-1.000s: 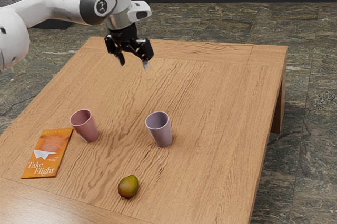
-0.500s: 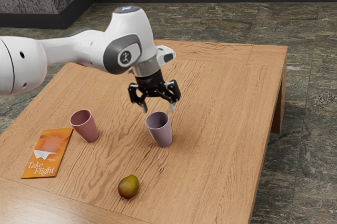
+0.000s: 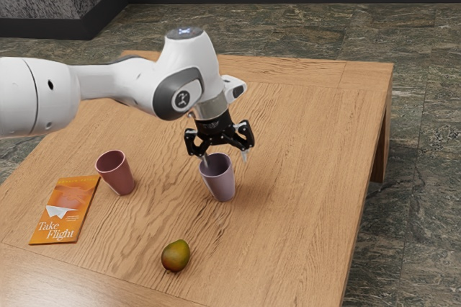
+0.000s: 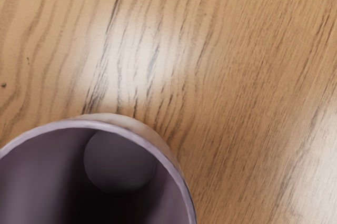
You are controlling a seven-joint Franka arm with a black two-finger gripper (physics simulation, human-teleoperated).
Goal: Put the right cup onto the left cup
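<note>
Lilac cup (image 3: pixel 222 186) sitting under spread pincer (image 3: pixel 225 157)

Pincer is hanging low at the lilac cup's rim, its two fingertips standing wide apart. One tip is overlapping the rim in the exterior view, the other is showing out past the opposite side; it isn't pinching anything. Lilac cup is standing upright on the wooden surface (image 3: pixel 302 177), mouth up; wrist view is looking down into it. Pink cup (image 3: pixel 119 176) is also standing mouth up, apart, toward the exterior view's left. Orange book (image 3: pixel 65 213) is lying flat just beside the pink cup. Green-red fruit (image 3: pixel 176 256) is resting nearer the exterior camera than both cups.
</note>
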